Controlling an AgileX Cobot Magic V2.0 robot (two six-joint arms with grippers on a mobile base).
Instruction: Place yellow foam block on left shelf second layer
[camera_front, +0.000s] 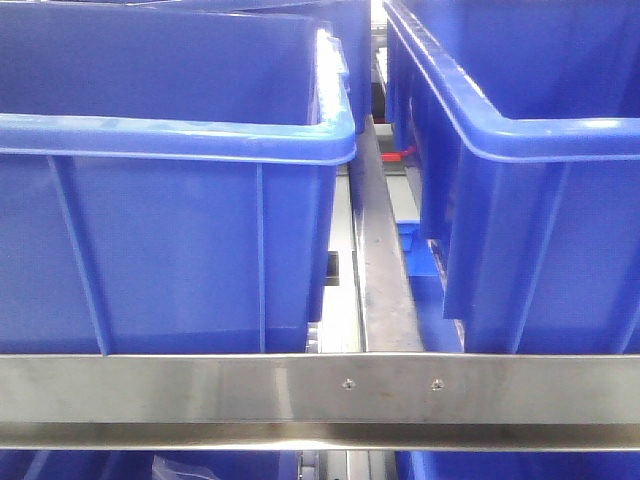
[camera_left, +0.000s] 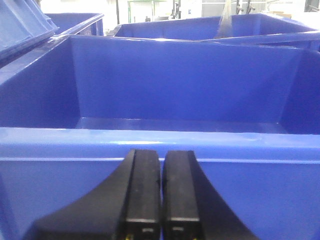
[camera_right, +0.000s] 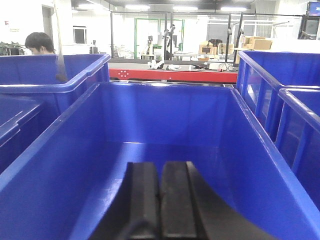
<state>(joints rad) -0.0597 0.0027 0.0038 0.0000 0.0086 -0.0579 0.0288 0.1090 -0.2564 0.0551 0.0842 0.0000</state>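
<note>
The yellow foam block is out of view in every frame. My left gripper is shut with nothing between its black fingers, and it sits just outside the near rim of a blue plastic bin whose inside shows nothing. My right gripper is also shut and holds nothing; it hangs over the inside of another blue bin. In the front view neither gripper shows, only blue bins, two of them standing above a steel shelf rail and others behind and below.
A steel divider bar runs between the two bins in the front view. More blue bins flank the right gripper's bin. Behind them are a red bench and a person's head.
</note>
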